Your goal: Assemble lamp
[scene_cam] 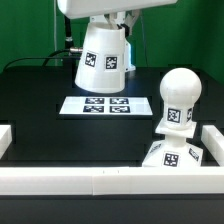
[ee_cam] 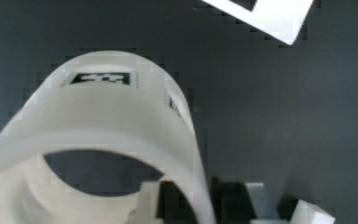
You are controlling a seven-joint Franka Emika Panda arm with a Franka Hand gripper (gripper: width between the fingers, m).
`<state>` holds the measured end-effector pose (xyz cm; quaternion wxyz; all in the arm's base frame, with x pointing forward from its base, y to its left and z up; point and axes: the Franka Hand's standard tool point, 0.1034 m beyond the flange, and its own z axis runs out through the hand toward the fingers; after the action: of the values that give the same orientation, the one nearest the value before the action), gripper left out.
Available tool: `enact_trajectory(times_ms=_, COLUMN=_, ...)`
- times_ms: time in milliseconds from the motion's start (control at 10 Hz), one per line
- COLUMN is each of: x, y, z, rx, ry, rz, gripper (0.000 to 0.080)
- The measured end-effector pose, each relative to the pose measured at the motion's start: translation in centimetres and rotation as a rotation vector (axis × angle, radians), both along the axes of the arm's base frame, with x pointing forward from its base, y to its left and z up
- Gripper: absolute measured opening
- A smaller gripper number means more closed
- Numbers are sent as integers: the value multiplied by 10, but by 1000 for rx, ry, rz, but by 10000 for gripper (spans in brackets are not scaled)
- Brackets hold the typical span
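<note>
My gripper (scene_cam: 106,24) is shut on the upper rim of the white tapered shade (scene_cam: 101,58) and holds it in the air above the back of the table. In the wrist view the shade (ee_cam: 105,110) fills the left half of the picture, and my gripper (ee_cam: 201,200) pinches its wall, one finger inside the opening and one outside. The ball-shaped bulb (scene_cam: 178,95) stands upright on the small sloped base (scene_cam: 172,152) at the exterior view's right front. The shade is well apart from them.
The marker board (scene_cam: 105,104) lies flat on the black table under and in front of the shade; its corner shows in the wrist view (ee_cam: 268,16). A low white wall (scene_cam: 90,180) runs along the front and sides.
</note>
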<state>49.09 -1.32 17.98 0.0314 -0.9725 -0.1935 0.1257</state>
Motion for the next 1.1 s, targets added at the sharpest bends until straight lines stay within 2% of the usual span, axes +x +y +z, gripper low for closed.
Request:
enact_trajectory(times_ms=200, x=-1, y=4, z=1, rx=3, ry=9, rz=-6, gripper=44)
enact_trajectory(times_ms=300, x=-3, y=25, z=15, rx=31, ry=58, rz=-21, gripper=44)
enact_trajectory(times_ms=500, x=18, y=71, z=51, rx=27, ry=80, rz=-54, gripper=44)
enact_trajectory(times_ms=600, x=31, y=85, z=62, rx=25, ry=57, rz=-56, gripper=44)
enact_trajectory(times_ms=700, x=35, y=93, z=68, rx=-6, ry=40, rz=-59, gripper=44)
enact_trajectory(times_ms=1000, x=34, y=94, z=66, rx=-1, ry=42, rz=-50, gripper=44)
enact_trajectory(times_ms=1100, x=42, y=101, z=69, rx=16, ry=38, rz=-34, gripper=44)
